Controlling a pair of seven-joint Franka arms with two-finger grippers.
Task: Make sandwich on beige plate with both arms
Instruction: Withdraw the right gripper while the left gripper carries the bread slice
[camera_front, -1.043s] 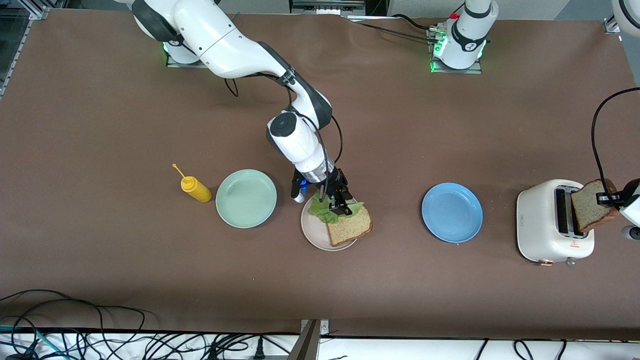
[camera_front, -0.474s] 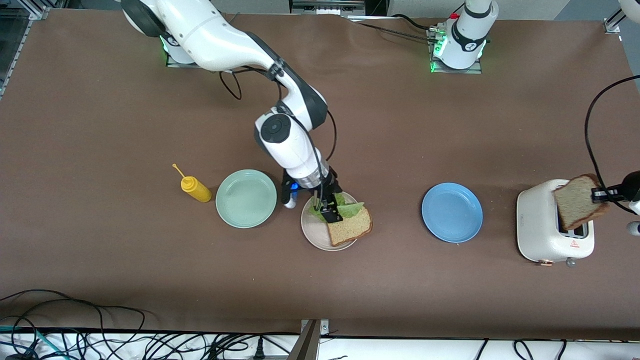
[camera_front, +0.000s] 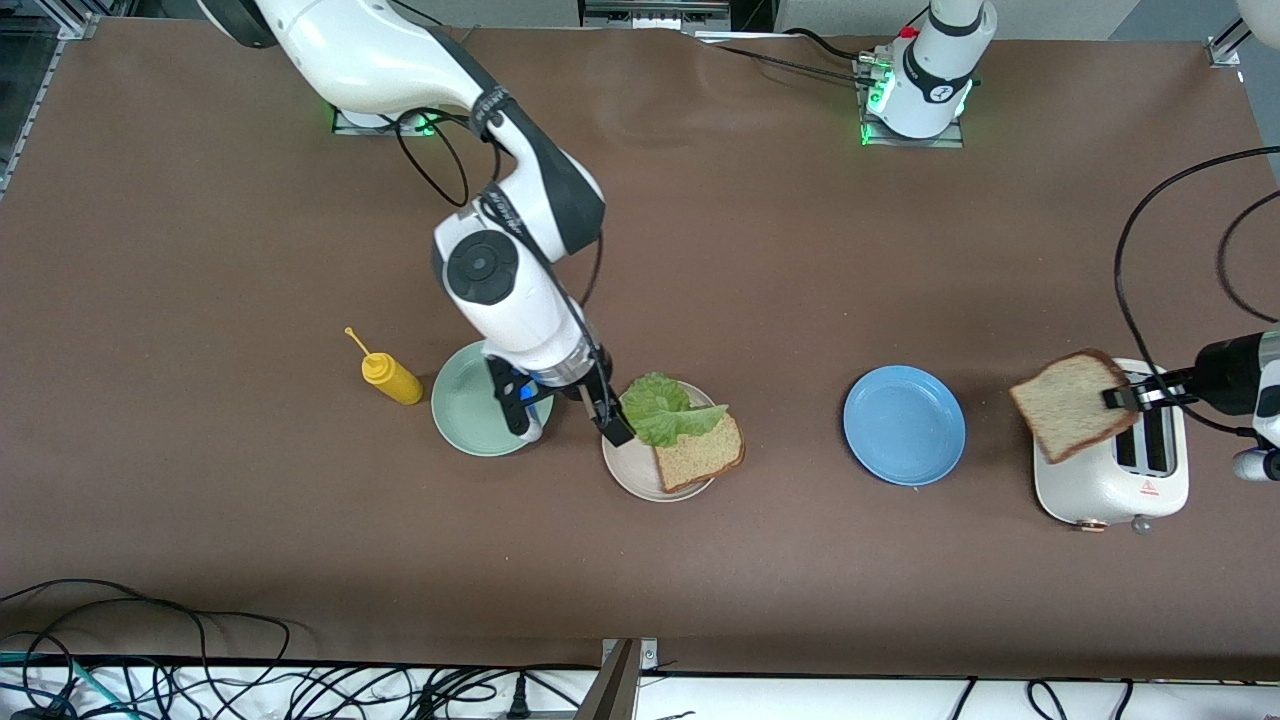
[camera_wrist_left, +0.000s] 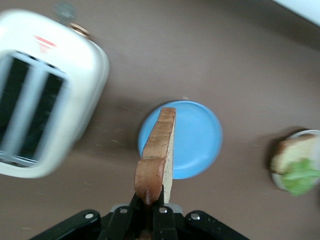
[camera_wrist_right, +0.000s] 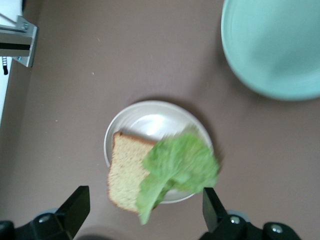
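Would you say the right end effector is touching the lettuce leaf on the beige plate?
Apart. The right wrist view shows the open right end effector with fingers spread wide, clear of the lettuce leaf lying on the bread slice and beige plate.

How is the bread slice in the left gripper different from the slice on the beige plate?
The held slice is up in the air over the toaster, pinched at one edge by the shut left gripper; the plate slice lies flat on the beige plate, overhanging its rim. The held slice is bare; the plate slice has a lettuce leaf partly over it. Both are square, tan, with brown crusts.
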